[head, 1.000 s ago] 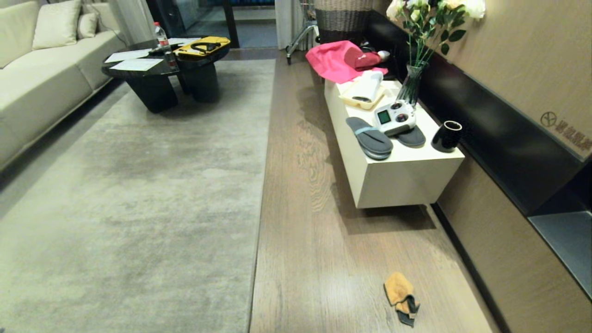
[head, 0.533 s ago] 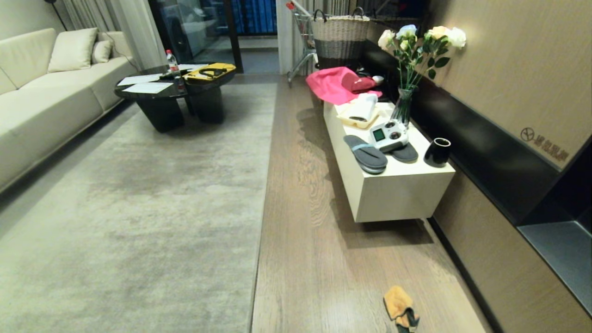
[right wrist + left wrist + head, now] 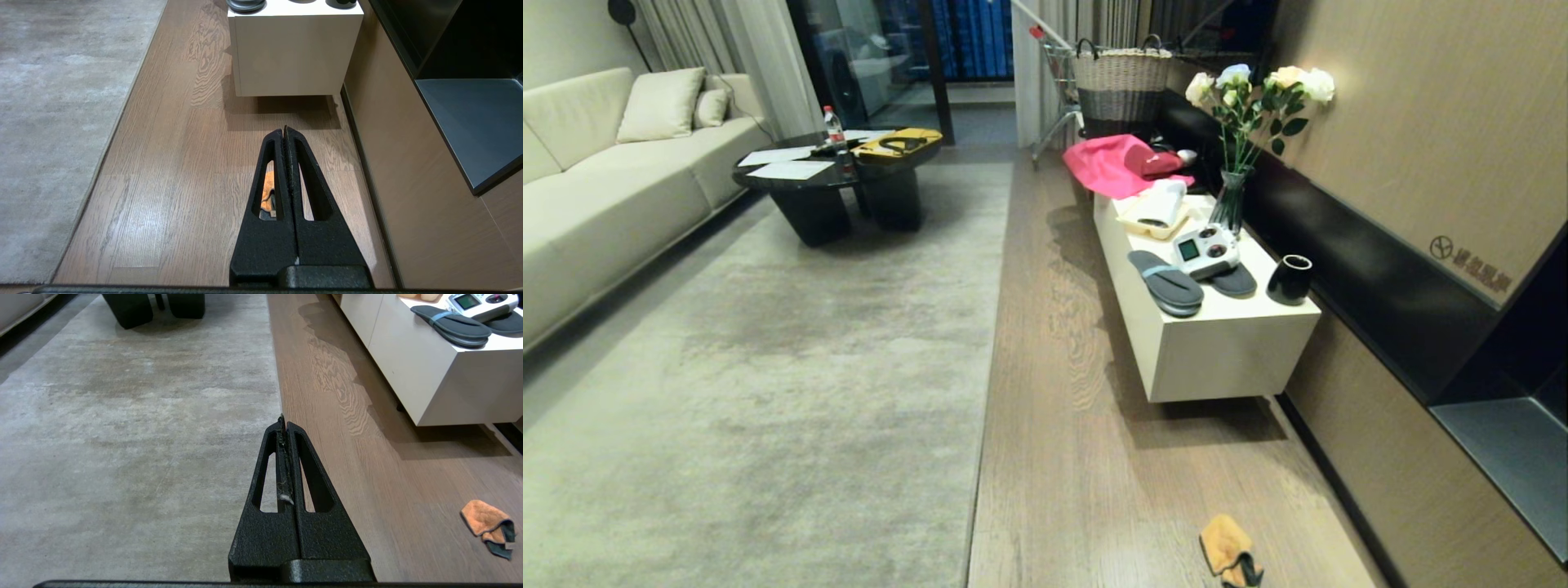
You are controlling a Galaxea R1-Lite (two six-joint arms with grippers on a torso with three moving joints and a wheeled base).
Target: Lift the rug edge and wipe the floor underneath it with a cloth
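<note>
view tilted up, cloth [image 3: 267, 192] on floor [image 3: 179, 171] beneath closed right gripper [image 3: 284, 131]

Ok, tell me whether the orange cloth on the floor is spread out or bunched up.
Bunched up. The cloth lies in a crumpled, folded heap on the floor, a dark part showing at one end.

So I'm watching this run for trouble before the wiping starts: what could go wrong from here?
1. The cloth lies crumpled on the floor, apart from the rug edge; a grab may catch only a fold.
2. Both the left claw and the right claw are shut, and must open first.
3. The rug edge lies flat, so pinching it may slip.
</note>
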